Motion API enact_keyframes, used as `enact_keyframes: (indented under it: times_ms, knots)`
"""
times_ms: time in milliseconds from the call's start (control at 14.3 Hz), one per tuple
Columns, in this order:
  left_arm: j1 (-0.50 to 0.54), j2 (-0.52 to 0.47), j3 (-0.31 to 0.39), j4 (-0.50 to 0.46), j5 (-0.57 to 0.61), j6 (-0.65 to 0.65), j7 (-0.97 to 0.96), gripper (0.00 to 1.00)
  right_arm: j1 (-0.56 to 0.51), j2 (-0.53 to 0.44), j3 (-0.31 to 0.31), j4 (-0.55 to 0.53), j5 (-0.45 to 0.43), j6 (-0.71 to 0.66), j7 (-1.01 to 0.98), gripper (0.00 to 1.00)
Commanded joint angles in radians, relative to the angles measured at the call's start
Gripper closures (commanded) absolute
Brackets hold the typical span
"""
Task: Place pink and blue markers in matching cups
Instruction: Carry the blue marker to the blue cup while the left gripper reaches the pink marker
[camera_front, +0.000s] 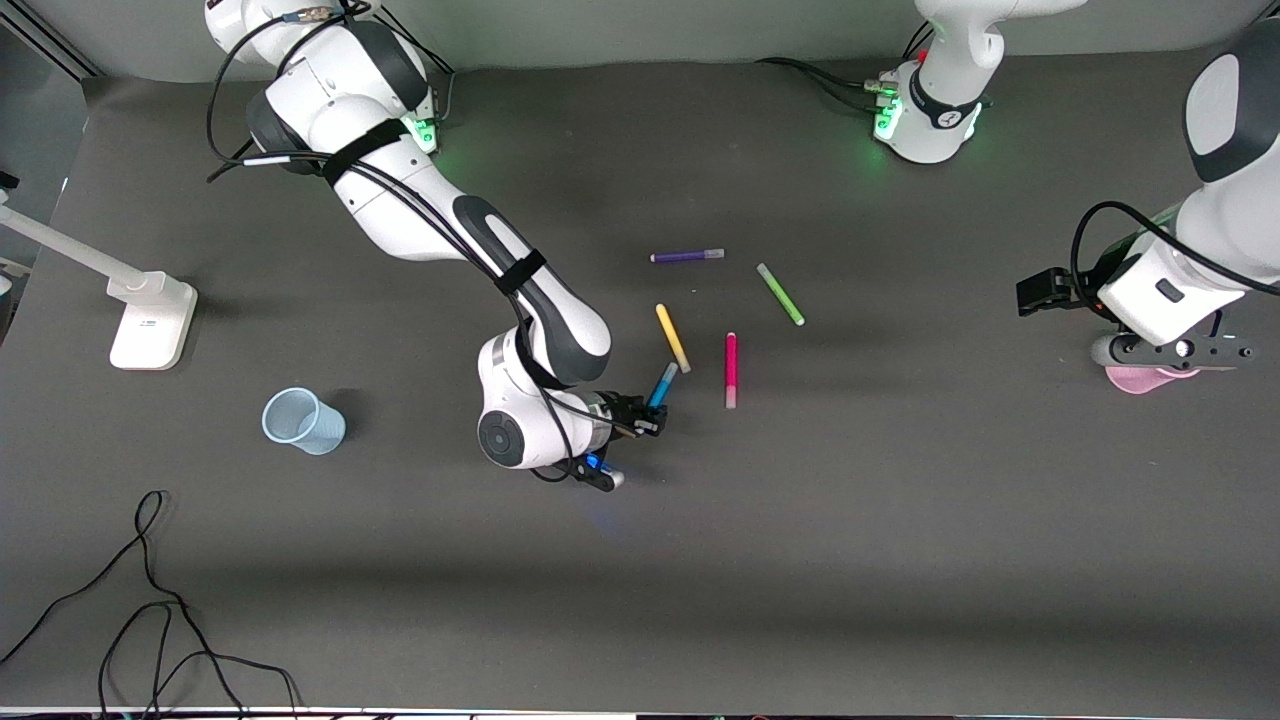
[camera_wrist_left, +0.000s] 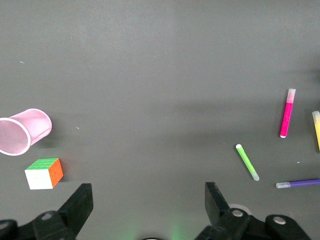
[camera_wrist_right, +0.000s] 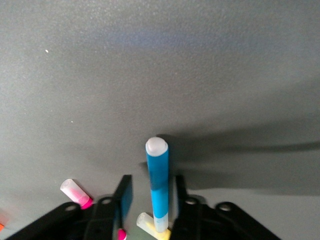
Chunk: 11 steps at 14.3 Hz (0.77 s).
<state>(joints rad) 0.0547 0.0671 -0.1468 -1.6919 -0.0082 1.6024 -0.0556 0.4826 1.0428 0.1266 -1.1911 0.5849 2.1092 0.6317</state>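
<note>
The blue marker lies on the table mid-way between the arms, its greyish end touching the yellow marker. My right gripper is down at it, fingers open on either side of the blue marker, with a gap at one finger. The pink marker lies beside it toward the left arm's end. The pale blue cup is toward the right arm's end. My left gripper waits open and empty over the pink cup, which also shows in the left wrist view.
A green marker and a purple marker lie farther from the front camera than the pink one. A puzzle cube sits beside the pink cup. A white stand and loose cables are at the right arm's end.
</note>
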Motion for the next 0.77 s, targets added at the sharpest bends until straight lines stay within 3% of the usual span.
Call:
enact_keyframes:
  times_ms: [0, 488, 698]
  knots:
    - [-0.006, 0.005, 0.004, 0.018, -0.007, -0.016, 0.003, 0.00, 0.005, 0.023, 0.002, 0.034, 0.018, 0.006, 0.034, 1.00]
    - [-0.007, 0.005, 0.004, 0.018, -0.009, -0.016, 0.003, 0.00, 0.005, -0.003, -0.008, 0.039, -0.003, -0.034, 0.060, 1.00]
    - [-0.010, 0.005, 0.004, 0.018, -0.010, -0.015, -0.001, 0.00, -0.004, -0.084, -0.012, 0.059, -0.109, -0.136, 0.123, 1.00]
